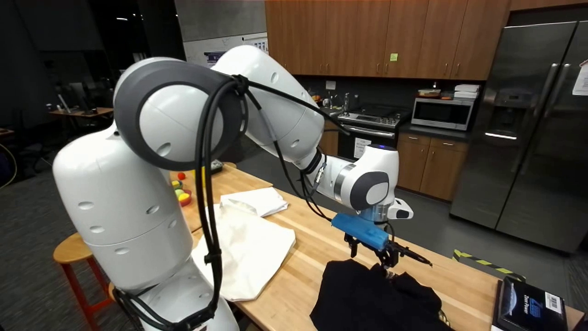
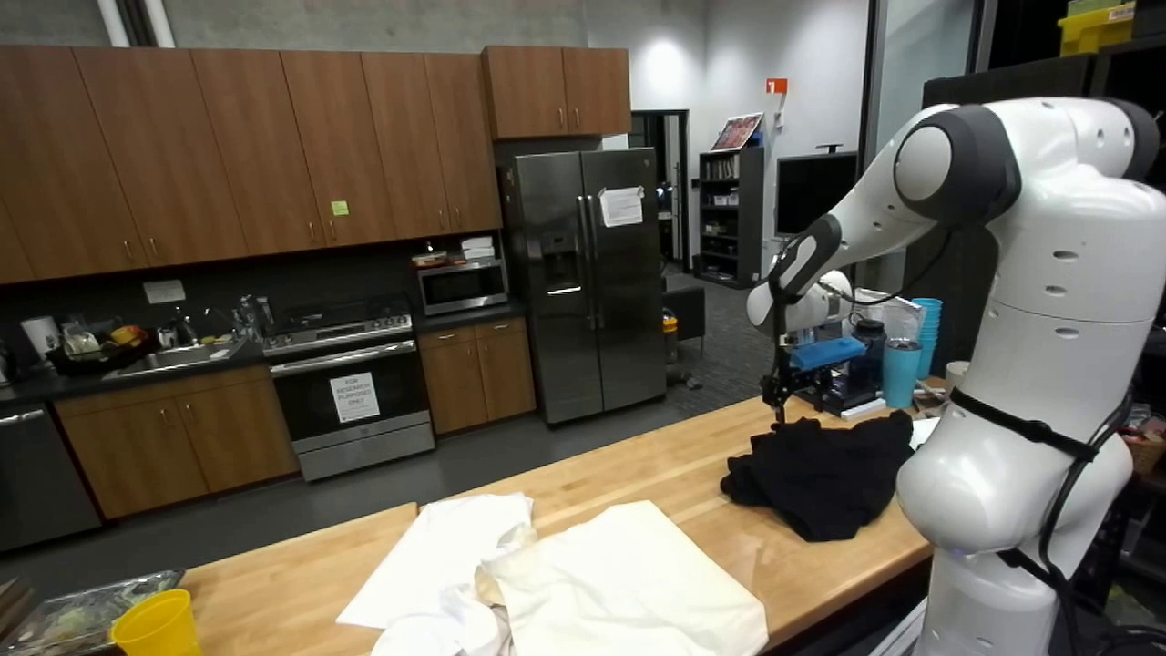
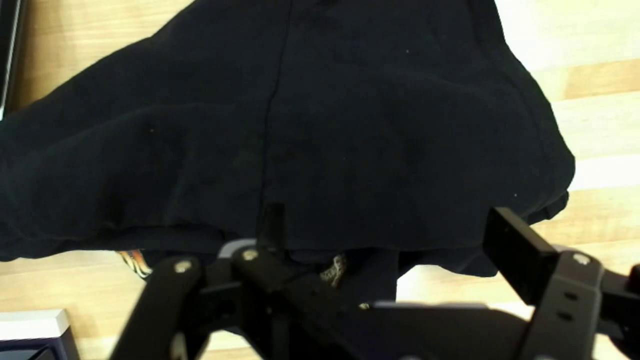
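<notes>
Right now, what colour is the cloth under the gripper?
The cloth is black, clearest in the wrist view.

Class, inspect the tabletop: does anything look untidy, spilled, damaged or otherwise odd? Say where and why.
The black cloth lies crumpled on the table rather than flat, with a patterned patch showing at one edge. No spill or damage shows.

1. Wrist view: noted black cloth [image 3: 350, 140] spread over wooden table [image 3: 605, 125].
2. Traced seam [image 3: 266, 130] down cloth.
3. Saw gripper [image 3: 387, 222] with jaws wide apart at cloth's lower edge.
4. Glimpsed patterned patch [image 3: 334, 270] just below that edge.
5. Found box [image 3: 35, 332] at lower left, apart from cloth.
</notes>
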Available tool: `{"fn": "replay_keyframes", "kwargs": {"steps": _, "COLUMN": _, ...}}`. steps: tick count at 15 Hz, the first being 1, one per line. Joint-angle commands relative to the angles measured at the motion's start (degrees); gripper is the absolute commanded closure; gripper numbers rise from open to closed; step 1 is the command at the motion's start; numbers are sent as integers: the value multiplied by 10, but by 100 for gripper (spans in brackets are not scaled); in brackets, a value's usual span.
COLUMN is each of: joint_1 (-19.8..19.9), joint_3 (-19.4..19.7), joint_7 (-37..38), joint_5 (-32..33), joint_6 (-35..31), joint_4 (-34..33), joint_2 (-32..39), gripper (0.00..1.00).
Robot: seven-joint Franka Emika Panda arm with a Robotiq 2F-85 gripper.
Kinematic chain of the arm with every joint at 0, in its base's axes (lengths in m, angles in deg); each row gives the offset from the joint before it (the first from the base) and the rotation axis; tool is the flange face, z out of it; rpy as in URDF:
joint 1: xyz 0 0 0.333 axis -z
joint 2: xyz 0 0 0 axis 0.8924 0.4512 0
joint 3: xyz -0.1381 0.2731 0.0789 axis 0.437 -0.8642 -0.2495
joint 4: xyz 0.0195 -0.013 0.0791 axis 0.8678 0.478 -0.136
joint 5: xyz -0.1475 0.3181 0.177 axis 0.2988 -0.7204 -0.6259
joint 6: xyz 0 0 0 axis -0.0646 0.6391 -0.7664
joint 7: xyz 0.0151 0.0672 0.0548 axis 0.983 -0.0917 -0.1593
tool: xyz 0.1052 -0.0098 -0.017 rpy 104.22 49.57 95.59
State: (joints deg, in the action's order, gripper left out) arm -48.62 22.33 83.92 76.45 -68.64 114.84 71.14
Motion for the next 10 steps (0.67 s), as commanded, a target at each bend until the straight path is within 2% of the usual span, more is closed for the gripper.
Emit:
{"fn": "replay_keyframes", "kwargs": {"steps": 1, "joint_1": -8, "joint_3": -6, "joint_7": -5, "joint_5": -3, "joint_6": -7, "joint_4": -1, "joint_2": 0, "gripper": 0}}
{"fn": "replay_keyframes", "kwargs": {"steps": 3, "joint_1": -30, "joint_3": -31, "joint_7": -12, "joint_5": 19, "joint_6": -23, "joint_4": 4, "joint_2": -8, "gripper": 0}}
{"fn": "replay_keyframes", "kwargs": {"steps": 5, "joint_1": -56, "joint_3": -58, "joint_7": -29, "joint_5": 15, "joint_6": -11, "joint_4": 3, "joint_2": -17, "gripper": 0}}
{"fn": "replay_keyframes", "kwargs": {"steps": 6, "joint_1": -69, "joint_3": -68, "joint_7": -48, "joint_5": 2, "joint_6": -4, "joint_4": -1, "joint_2": -16, "gripper": 0}}
{"fn": "replay_keyframes", "kwargs": {"steps": 10, "joint_1": -114, "joint_3": -92, "joint_7": -153, "joint_5": -116, "joint_6": 88, "joint_4": -51, "joint_2": 9, "gripper": 0}}
